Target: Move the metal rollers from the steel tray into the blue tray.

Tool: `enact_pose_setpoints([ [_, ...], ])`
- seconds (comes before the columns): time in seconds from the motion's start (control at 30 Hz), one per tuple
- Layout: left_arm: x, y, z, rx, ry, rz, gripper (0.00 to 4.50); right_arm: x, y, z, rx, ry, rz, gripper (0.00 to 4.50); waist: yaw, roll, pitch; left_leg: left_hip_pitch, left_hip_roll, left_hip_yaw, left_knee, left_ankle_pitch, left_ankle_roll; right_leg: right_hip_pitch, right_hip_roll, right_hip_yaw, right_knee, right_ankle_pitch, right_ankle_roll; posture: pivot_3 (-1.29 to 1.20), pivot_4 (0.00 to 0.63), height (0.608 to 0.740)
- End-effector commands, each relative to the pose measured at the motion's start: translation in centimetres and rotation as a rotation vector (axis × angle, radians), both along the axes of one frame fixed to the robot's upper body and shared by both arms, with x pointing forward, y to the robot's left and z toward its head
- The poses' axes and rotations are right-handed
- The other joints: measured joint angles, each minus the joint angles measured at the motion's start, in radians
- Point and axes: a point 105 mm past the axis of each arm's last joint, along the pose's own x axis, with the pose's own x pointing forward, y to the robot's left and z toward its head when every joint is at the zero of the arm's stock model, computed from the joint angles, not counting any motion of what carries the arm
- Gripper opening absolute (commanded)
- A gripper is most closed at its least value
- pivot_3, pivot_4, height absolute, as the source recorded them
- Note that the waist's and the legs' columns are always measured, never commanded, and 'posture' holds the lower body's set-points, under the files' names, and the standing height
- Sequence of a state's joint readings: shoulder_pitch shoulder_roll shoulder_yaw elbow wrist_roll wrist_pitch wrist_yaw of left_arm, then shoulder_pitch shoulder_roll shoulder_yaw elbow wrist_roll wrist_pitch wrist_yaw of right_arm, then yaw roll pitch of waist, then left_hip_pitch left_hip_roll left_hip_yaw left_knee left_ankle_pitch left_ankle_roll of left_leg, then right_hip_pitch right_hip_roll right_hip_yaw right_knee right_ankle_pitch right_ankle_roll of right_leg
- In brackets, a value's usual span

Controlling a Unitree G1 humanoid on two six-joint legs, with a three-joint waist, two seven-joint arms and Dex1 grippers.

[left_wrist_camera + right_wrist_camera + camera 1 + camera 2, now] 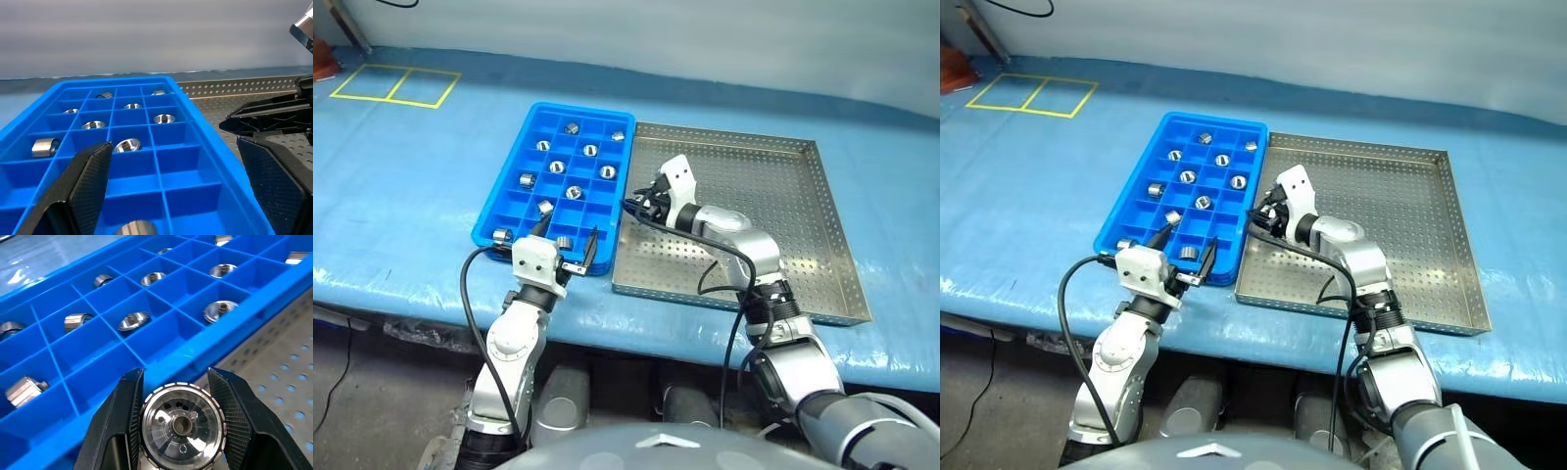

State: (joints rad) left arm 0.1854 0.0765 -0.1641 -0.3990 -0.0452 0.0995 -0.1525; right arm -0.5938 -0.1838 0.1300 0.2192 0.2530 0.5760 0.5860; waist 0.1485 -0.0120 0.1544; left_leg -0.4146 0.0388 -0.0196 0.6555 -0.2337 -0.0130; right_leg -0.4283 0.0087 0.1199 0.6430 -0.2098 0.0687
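The right gripper (177, 431) is clamped on one metal roller (182, 425), its two black pads pressing opposite sides of the round wall, the hollow end face turned toward the wrist camera. It hangs over the steel tray (803, 245) just beside the near rim of the blue tray (504, 211). The left gripper (566, 253) stands with fingers spread wide and holds nothing, at the blue tray's front edge. The other rollers (590, 151) lie singly in separate compartments of the blue tray, some upright, some on their sides; the steel tray's perforated floor looks bare. The roller is judged rigid, dense for its bulk and smooth-skinned, so it may slip or roll; a grip across the curved wall at mid-height seems soundest. Both trays sit touching side by side on a blue table cover (401, 196). A yellow taped rectangle (394, 85) marks its far left corner.
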Motion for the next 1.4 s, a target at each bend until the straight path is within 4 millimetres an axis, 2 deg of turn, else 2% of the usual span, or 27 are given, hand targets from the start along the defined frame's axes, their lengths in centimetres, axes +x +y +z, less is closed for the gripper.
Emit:
enact_pose_setpoints([
  [0.03,-0.3,-0.4,1.7,-0.004,-0.063,-0.006,4.50,0.3,1.2,2.3,0.040,-0.083,0.044,1.73,0.011,0.000,0.000,0.000,0.000,0.000,0.000,0.000,0.000,0.000,0.000,0.000,0.000,0.000,0.000,0.46,0.150,0.740],
  [0.2,-0.3,-0.3,1.7,0.004,-0.062,-0.003,4.50,0.0,2.4,3.5,0.120,-0.119,0.076,1.73,0.033,0.000,0.000,0.000,0.000,0.000,0.000,0.000,-0.001,-0.001,0.000,0.000,0.000,0.000,0.000,0.46,0.150,0.740],
  [0.4,-0.3,-0.4,1.6,0.004,-0.060,-0.008,4.50,0.2,2.4,0.9,-0.019,-0.078,0.067,1.73,0.052,0.000,0.000,-0.001,0.000,0.000,0.000,0.000,-0.001,-0.001,0.000,-0.001,0.000,0.000,0.000,0.45,0.150,0.740],
  [0.83,-0.1,-0.5,1.4,0.006,-0.050,-0.016,4.50,-0.3,2.9,-0.5,-0.079,-0.059,0.094,1.73,0.056,0.000,0.000,0.000,0.001,0.001,0.000,0.000,-0.001,-0.001,0.000,-0.001,0.000,-0.001,0.000,0.44,0.150,0.740],
  [0.87,-0.1,-0.5,1.4,0.007,-0.051,-0.017,4.50,-0.2,2.8,-0.7,-0.090,-0.060,0.086,2.45,0.056,0.000,0.000,0.000,0.001,0.001,0.000,0.000,-0.001,-0.001,0.000,-0.001,0.000,-0.001,-0.001,0.44,0.150,0.740],
  [1.07,0.1,-0.7,1.6,0.010,-0.058,-0.031,4.50,0.3,2.2,-0.5,-0.100,-0.080,0.048,4.32,0.060,0.000,0.000,0.000,0.001,0.001,-0.001,0.000,-0.001,-0.001,0.000,-0.001,0.000,-0.001,-0.001,0.42,0.150,0.740],
  [1.1,0.2,-0.9,1.6,0.010,-0.060,-0.038,4.50,0.4,1.9,-0.4,-0.096,-0.088,0.034,4.48,0.060,0.000,0.000,-0.001,0.001,0.001,-0.001,0.000,-0.001,-0.001,0.000,-0.001,0.000,-0.001,-0.001,0.41,0.150,0.740],
  [1.23,0.5,-1.4,1.9,0.009,-0.071,-0.068,4.50,1.0,0.6,1.1,-0.014,-0.134,-0.046,4.48,0.059,0.000,0.000,-0.001,0.001,0.001,0.000,0.000,-0.002,-0.001,0.000,-0.001,-0.001,-0.001,-0.001,0.37,0.150,0.740],
  [1.3,0.9,-1.9,2.1,0.004,-0.074,-0.102,4.50,1.1,-0.7,2.1,0.040,-0.159,-0.100,4.48,0.057,0.000,0.000,-0.001,0.000,0.001,0.000,0.000,-0.002,-0.002,0.000,-0.001,-0.001,-0.001,-0.001,0.31,0.150,0.740],
  [1.4,1.4,-2.7,2.0,0.001,-0.069,-0.151,4.50,0.9,-2.3,2.5,0.047,-0.180,-0.148,4.48,0.037,0.000,0.000,-0.003,0.001,0.001,-0.001,0.000,-0.002,-0.003,0.000,-0.001,-0.002,-0.001,-0.001,0.24,0.150,0.740],
])
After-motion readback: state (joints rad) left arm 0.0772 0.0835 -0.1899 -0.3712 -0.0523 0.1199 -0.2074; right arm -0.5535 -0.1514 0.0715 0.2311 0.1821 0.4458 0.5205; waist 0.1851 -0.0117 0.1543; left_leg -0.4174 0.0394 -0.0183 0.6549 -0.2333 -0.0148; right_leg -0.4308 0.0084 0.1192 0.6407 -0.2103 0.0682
